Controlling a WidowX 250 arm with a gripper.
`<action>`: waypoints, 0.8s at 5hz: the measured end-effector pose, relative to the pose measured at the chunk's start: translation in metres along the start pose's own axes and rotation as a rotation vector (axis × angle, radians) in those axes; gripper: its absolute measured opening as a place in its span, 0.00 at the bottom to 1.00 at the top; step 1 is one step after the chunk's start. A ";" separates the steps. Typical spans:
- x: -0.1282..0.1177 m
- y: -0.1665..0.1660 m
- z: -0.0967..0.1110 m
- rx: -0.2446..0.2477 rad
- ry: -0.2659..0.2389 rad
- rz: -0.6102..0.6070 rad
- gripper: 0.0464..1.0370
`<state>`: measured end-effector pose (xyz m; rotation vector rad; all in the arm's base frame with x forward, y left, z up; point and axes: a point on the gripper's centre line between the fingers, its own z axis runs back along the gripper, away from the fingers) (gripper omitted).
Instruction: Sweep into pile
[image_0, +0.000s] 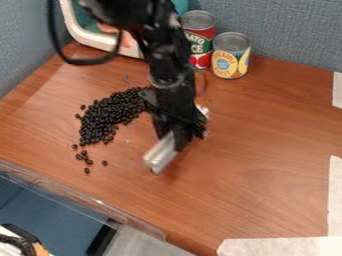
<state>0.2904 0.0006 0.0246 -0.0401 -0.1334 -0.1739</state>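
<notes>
Camera view: red- and yellow-labelled cans (231, 56); black beans (110, 115) heaped, strays alongside; gripper (171, 139) beside, pale fingers open, empty.

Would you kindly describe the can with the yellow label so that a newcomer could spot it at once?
On the wooden table, look to the far edge, below the grey-blue partition. Just right of the robot arm stands a red can, with the yellow-labelled can beside it. The latter is nearer the camera, and its yellow and blue label sets it apart.
</notes>
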 end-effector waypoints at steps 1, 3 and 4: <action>0.000 -0.016 -0.015 -0.009 0.041 0.048 0.33; 0.000 -0.021 -0.021 0.006 0.055 0.095 0.33; -0.001 -0.023 -0.021 0.024 0.063 0.103 0.40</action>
